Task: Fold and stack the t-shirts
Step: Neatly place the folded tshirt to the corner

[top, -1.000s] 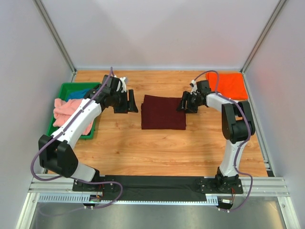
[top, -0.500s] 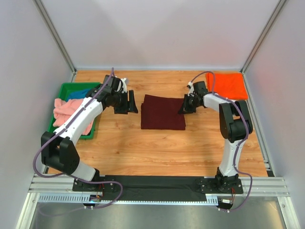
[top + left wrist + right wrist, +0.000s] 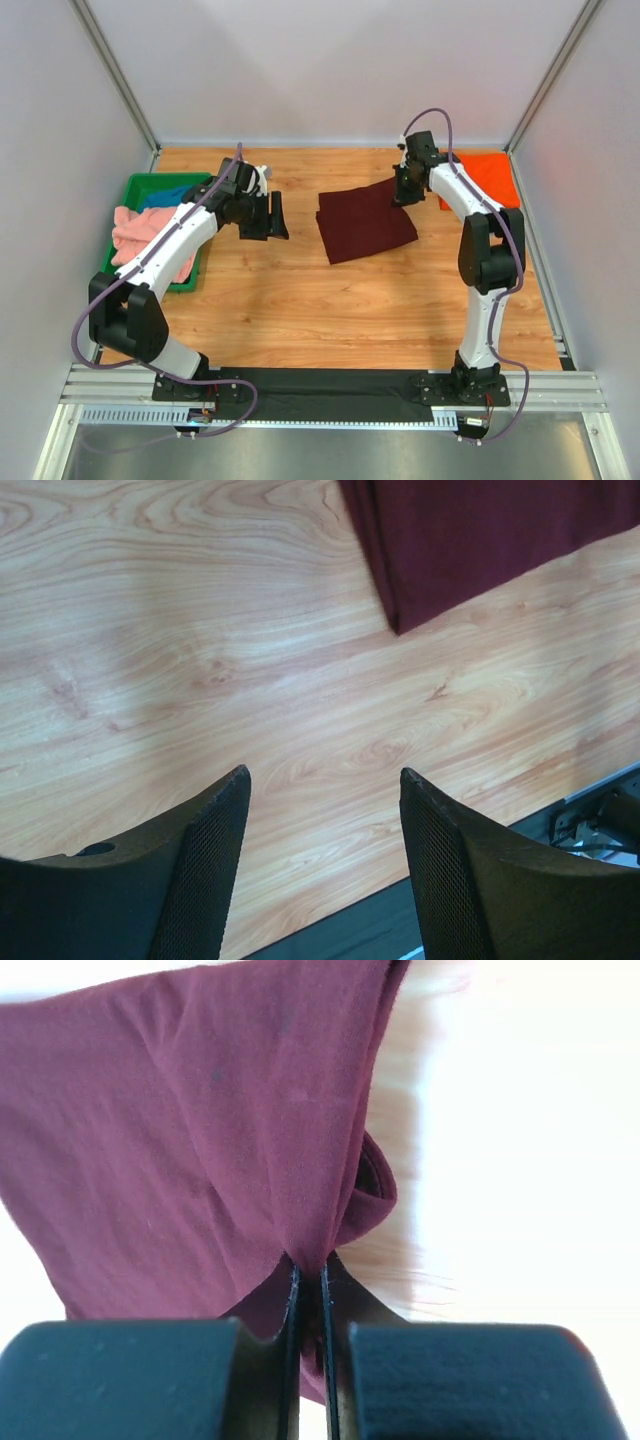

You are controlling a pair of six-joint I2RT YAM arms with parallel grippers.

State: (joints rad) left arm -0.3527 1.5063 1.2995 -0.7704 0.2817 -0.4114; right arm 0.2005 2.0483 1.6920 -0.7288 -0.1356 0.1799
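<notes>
- At the far left of the top view, a green tray [image 3: 135, 182] sits on the desk [image 3: 300, 300] beside the left wall.
- A salmon-pink t-shirt [image 3: 140, 232] lies bunched in the tray and spills over its left rim.
- A blue t-shirt [image 3: 168, 194] shows at the tray's upper end, partly hidden by the left arm.
- Just right of the tray, left of centre, the left end effector [image 3: 278, 216] hovers over bare wood. Its jaws stand wide apart with nothing between them.
- In the left wrist view, the same end effector [image 3: 322, 775] frames only wood grain. A corner of the dark maroon t-shirt [image 3: 480, 530] lies at the upper right of that frame, well apart from the fingers.
- At the centre of the top view, the dark maroon t-shirt [image 3: 365, 222] is folded into a rough rectangle. It lies askew to the desk's edges, with its upper right edge at the right end effector.
- The right end effector [image 3: 403, 192] sits at that edge with its jaws pressed together on a pinch of maroon cloth.
- In the right wrist view, the right end effector [image 3: 307, 1270] has the cloth caught in the thin slit between its fingers. The shirt [image 3: 180, 1130] fans upward from there in creases, with a rolled fold at the right.
- In the upper right corner of the desk, a bright orange t-shirt [image 3: 490, 180] lies folded flat. The right arm crosses its left edge.
</notes>
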